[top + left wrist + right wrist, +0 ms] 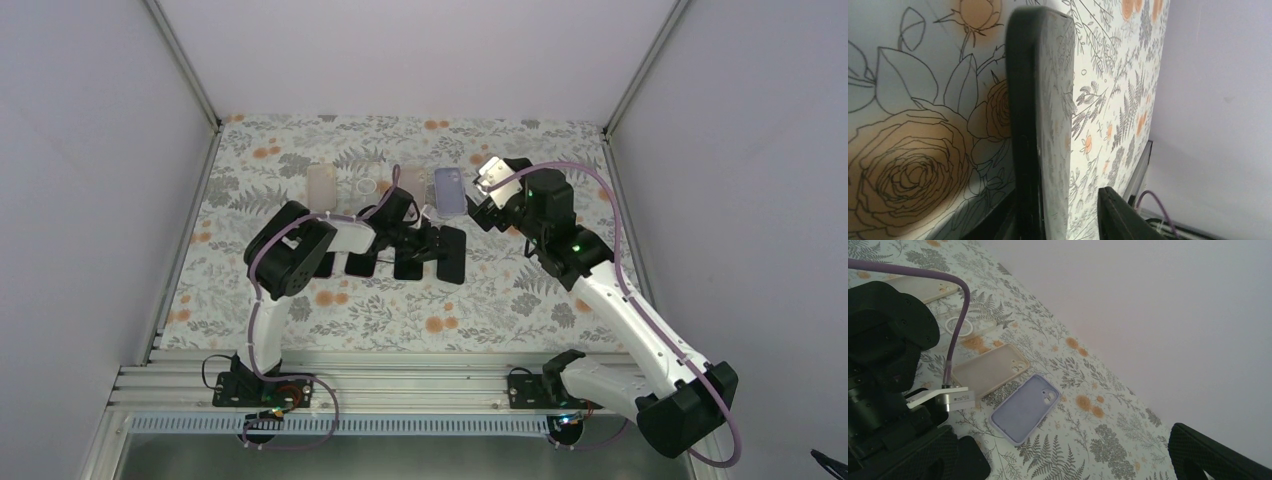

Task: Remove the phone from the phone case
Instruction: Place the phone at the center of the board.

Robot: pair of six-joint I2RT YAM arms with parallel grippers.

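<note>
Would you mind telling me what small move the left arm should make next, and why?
Probably open the left end effector slightly wider and draw it back: the glossy black phone sits between its fingers, with a gap showing on one side, so it looks released.

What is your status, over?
Left gripper parted around glossy black phone, edge-on, not clamped. Right gripper wide open, beside flat lavender phone case. Other black phones lie close alongside.

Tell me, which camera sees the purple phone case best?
The right wrist view: the purple phone case lies whole and close there, camera hole plain. The top view shows it small, at the right end of the far row of cases. The left wrist view misses it.
</note>
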